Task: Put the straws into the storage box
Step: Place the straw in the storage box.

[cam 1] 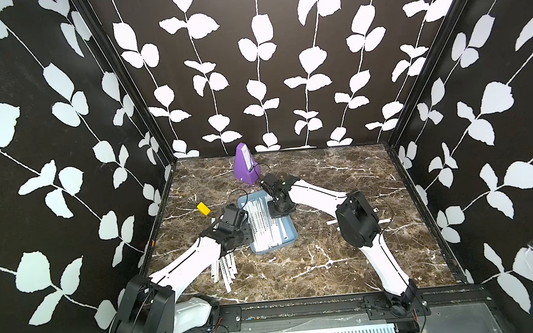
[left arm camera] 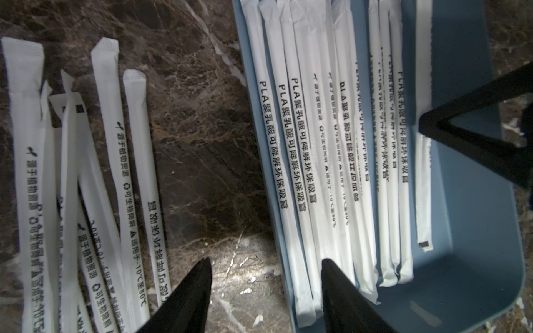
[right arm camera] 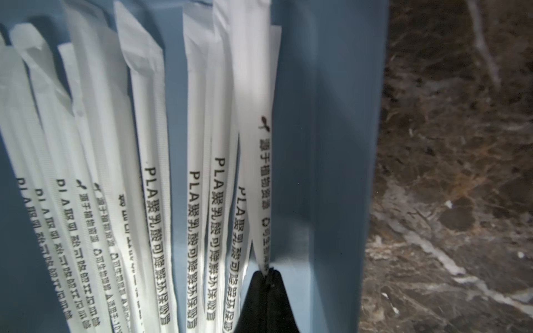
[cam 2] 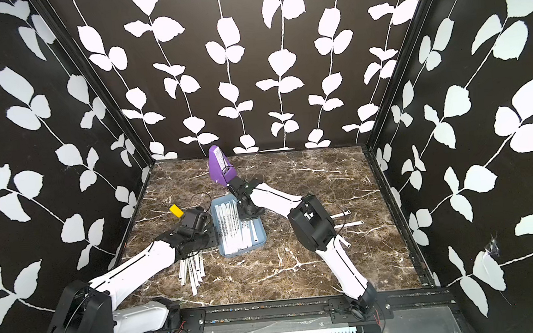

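A: What is the storage box (cam 1: 292, 234) sitting on?

B: A brown marble tabletop (cam 1: 333, 267), closed in by 3 black walls (cam 1: 249, 60) printed with white leaves.

A: What else is around the box?

B: 1 purple metronome (cam 1: 246, 164) stands behind it. 1 yellow block (cam 1: 203, 208) lies off its far corner on the left arm's side.

A: Is anything in the way?

B: The left arm (cam 1: 188, 261) covers part of a pile of straws (cam 1: 224, 269) just beside the box. The right arm (cam 1: 358, 218) hides part of the loose ones on the opposite side.

A: How many are there?

B: Roughly 12 straws (left arm camera: 331, 144) lie lengthwise in the box, but they overlap too much for an exact count. The pile has about 7, and at least 3 loose ones (cam 2: 349, 225) show beyond the box.

A: And the grippers?

B: The left gripper (left arm camera: 266, 261) hangs over the box's rim on the pile side, its fingers spread with nothing between them. The right gripper (right arm camera: 269, 271) is closed tight, pinching the middle of 1 straw (right arm camera: 266, 173) inside the box.
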